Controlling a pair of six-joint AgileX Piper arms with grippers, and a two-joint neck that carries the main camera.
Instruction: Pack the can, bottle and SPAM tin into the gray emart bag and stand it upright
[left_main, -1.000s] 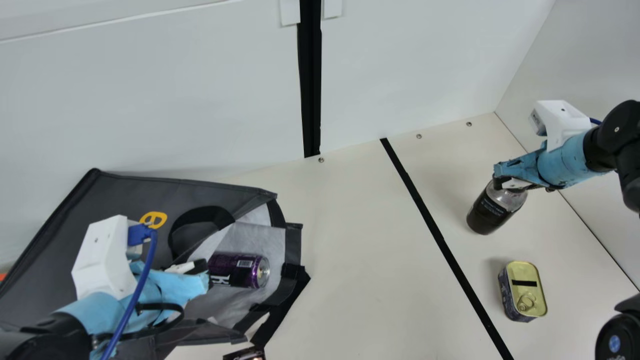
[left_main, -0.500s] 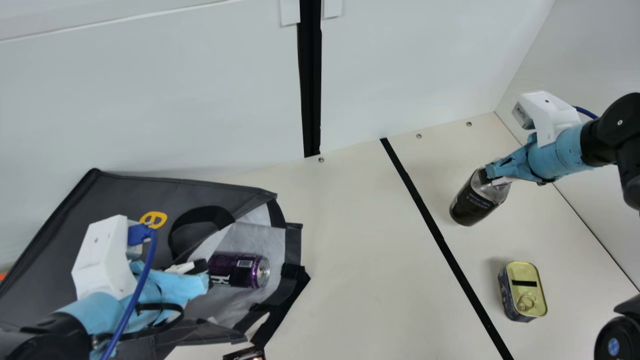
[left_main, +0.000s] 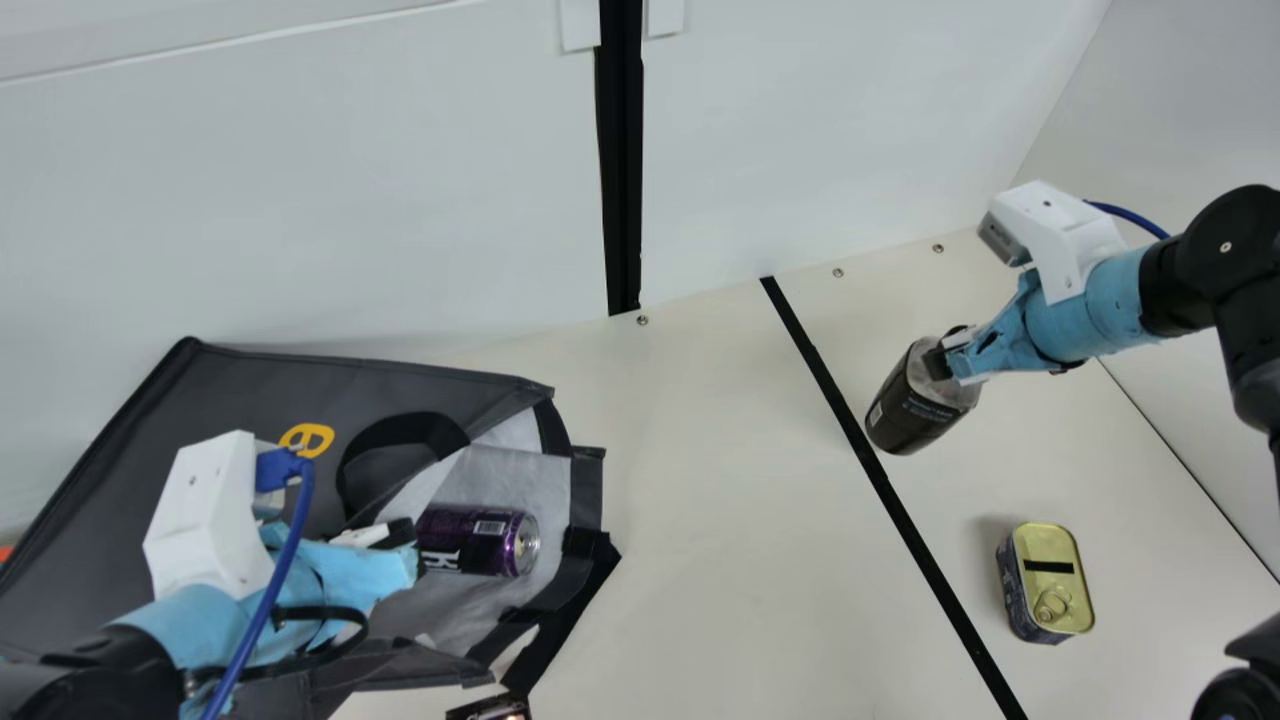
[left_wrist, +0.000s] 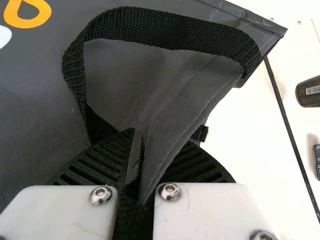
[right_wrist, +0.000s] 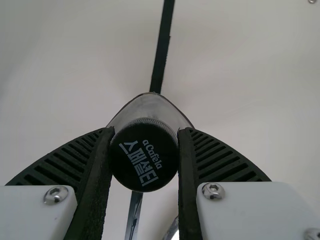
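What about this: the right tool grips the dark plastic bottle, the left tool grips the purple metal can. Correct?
Not quite: the left wrist view shows the left tool gripping the gray fabric bag, not the can. The right tool does grip the bottle.

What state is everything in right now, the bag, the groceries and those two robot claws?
Gray emart bag: lying down, mouth open.
Purple can: on its side, inside the bag's mouth.
Bottle: capped, tilted, held.
SPAM tin: closed, ring-pull lid up, on the table.
Left gripper: shut on the bag's fabric.
Right gripper: shut on the bottle's cap end.
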